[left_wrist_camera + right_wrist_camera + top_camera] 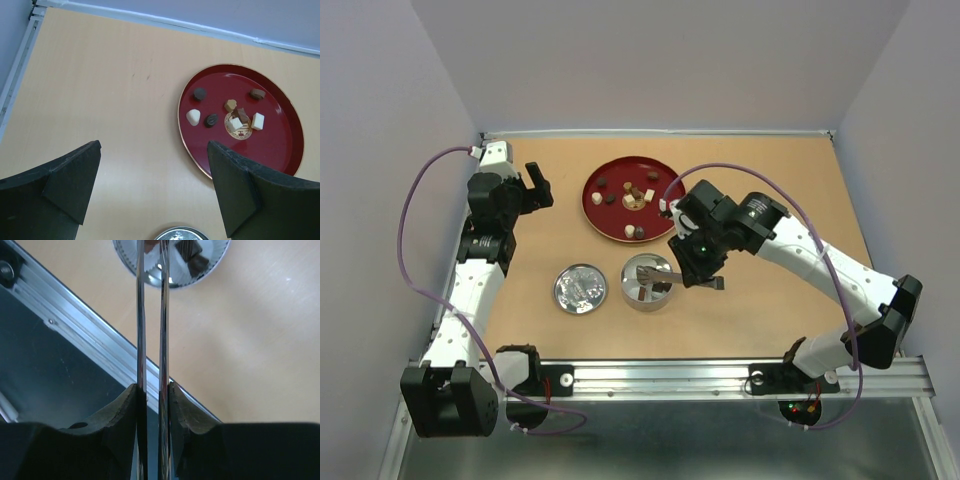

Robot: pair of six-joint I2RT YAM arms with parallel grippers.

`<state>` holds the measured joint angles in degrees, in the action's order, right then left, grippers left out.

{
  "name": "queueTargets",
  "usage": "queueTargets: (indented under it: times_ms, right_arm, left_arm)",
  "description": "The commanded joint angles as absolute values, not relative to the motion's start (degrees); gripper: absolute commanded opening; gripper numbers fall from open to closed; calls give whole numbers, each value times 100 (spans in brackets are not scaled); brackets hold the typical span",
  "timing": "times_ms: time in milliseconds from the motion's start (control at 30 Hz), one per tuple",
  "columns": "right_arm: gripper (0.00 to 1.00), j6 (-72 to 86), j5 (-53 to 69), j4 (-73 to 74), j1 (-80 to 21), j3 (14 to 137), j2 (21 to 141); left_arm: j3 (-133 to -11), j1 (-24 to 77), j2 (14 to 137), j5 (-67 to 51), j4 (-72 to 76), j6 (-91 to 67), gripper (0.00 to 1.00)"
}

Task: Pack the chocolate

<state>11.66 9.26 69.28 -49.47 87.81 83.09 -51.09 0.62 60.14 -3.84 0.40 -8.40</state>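
The right gripper (151,389) is clamped on a pair of metal tongs (141,315). Its two fingers press the blades nearly together. The blades reach over a round shiny tin (628,292), but in the wrist view their tips are cut off at the top edge. In the top view they are too small, so I cannot tell if they hold a piece.

Most of the chocolate (211,120) lies on a red plate (280,145) at the far side of the table (790,180). A few dark pieces show inside the tin.

The left gripper (154,147) hangs with its fingers wide apart, holding nothing, beside the plate. A second shiny round thing (580,290) lies just left of the tin; whether it is a lid is not clear.
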Motion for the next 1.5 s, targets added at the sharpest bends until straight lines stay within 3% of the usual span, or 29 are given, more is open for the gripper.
queueTargets:
  times_ms: [0,333,700,1467]
  right_arm:
    - [26,1213,1169,7163,-5150,8719,8253]
    - [28,1187,1266,7084,-5247,8701,8429]
    - [46,1125,1125,6996,-5256,8964,8666]
    - [42,1090,-287,7137,-5247,10125,8824]
  left_arm:
    - [-5159,44,6003,-351,158,-800,99]
    - [-5168,44,6003,-360,149,-791,99]
    - [-5150,44,6029,-387,149,-800,99]
    - [-5150,44,6038,-387,149,-800,99]
